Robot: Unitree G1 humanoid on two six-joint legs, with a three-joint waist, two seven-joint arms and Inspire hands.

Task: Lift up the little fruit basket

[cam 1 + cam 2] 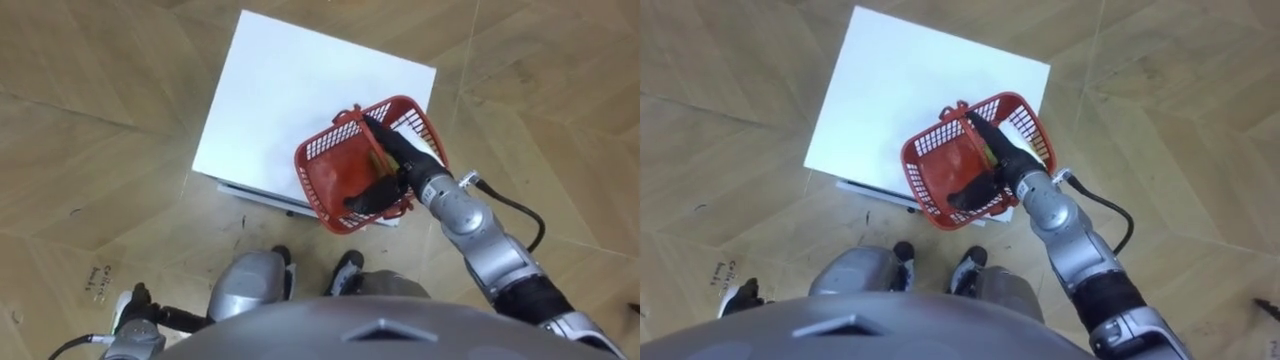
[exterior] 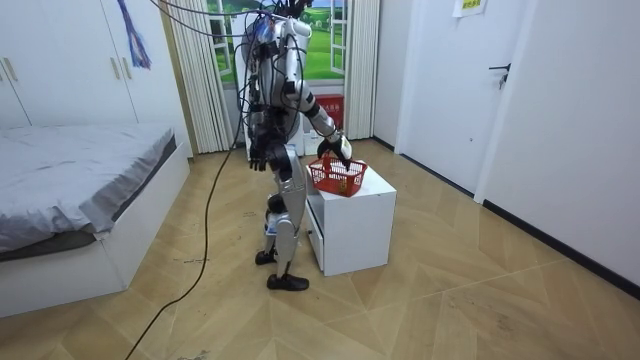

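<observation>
Left eye view, centre: right hand [image 1: 395, 165] inside red plastic mesh basket [image 1: 315, 150] at white table's [image 1: 290, 90] edge; fingers opening, nearly fully open

Your robot from above: a silver-grey forearm of rounded segments runs into a black right hand [image 1: 395, 165], a black cable looping off the wrist (a black sleeve band sits nearer the elbow). You see smooth silver knee shells, black feet, and dark cables rising from its shoulders.
</observation>
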